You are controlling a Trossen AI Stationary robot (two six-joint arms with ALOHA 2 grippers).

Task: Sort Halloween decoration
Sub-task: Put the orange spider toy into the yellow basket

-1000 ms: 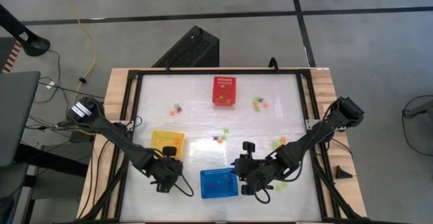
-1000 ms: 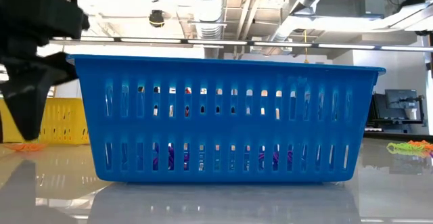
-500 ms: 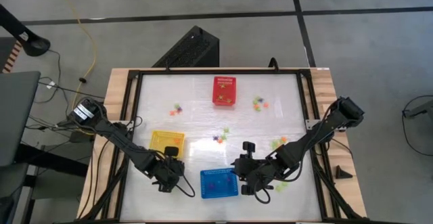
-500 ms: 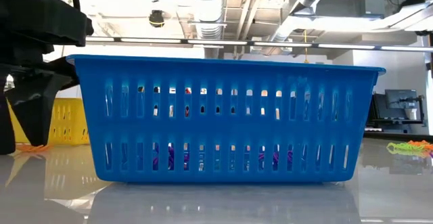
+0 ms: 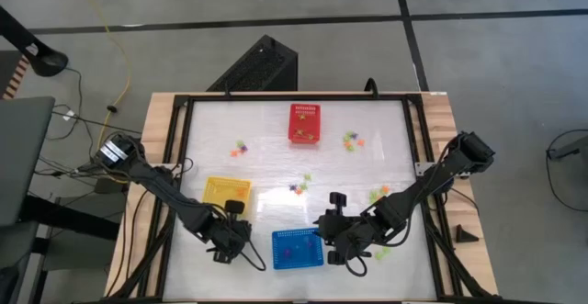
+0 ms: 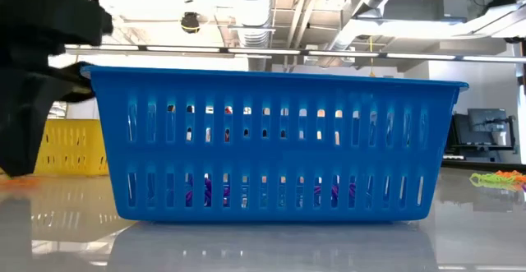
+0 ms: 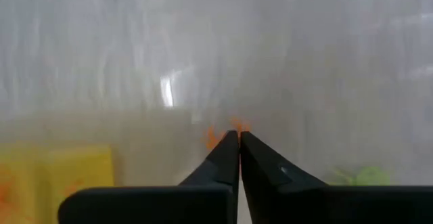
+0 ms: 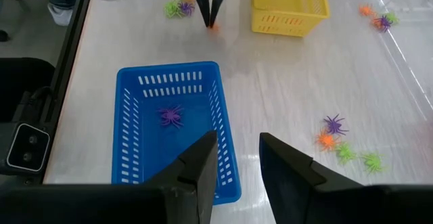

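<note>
Left tool (image 7: 238, 137), fingers pressed together on a tiny orange trinket (image 7: 215, 137) low over the surface (image 5: 276, 157) beside the yellow basket (image 5: 226, 190); right tool (image 8: 237, 143) spread and empty above the blue basket (image 8: 172, 126); so slight a pinch may let the trinket slip.

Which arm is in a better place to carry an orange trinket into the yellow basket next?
Left. Its gripper, jaws shut on an orange trinket, stands beside the yellow basket. The right gripper waits open at the blue basket.
</note>
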